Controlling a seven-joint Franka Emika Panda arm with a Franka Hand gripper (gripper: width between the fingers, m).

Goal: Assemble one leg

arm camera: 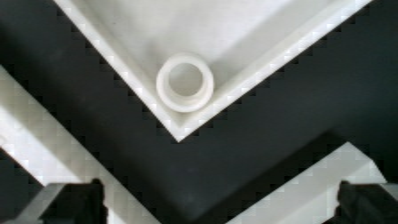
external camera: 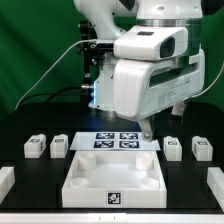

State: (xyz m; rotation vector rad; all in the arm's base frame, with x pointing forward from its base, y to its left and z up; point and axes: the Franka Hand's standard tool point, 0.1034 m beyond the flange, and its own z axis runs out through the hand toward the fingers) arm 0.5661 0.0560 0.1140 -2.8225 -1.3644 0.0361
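My hand (external camera: pixel 147 129) hangs with its fingers (arm camera: pixel 64 203) spread wide and nothing between them, right above a corner of the tabletop (external camera: pixel 113 182) and its round socket (arm camera: pixel 187 82). The nearest leg (external camera: pixel 173 147) lies untouched on the desk (external camera: pixel 35 182), near the marker board (external camera: pixel 115 141), on the exterior view's right.

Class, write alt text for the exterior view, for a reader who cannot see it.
A white robot arm reaches down over a black table, its gripper high above a corner of the tabletop. In front lies the square white tabletop; two small tagged legs sit at the exterior view's left and two at its right.
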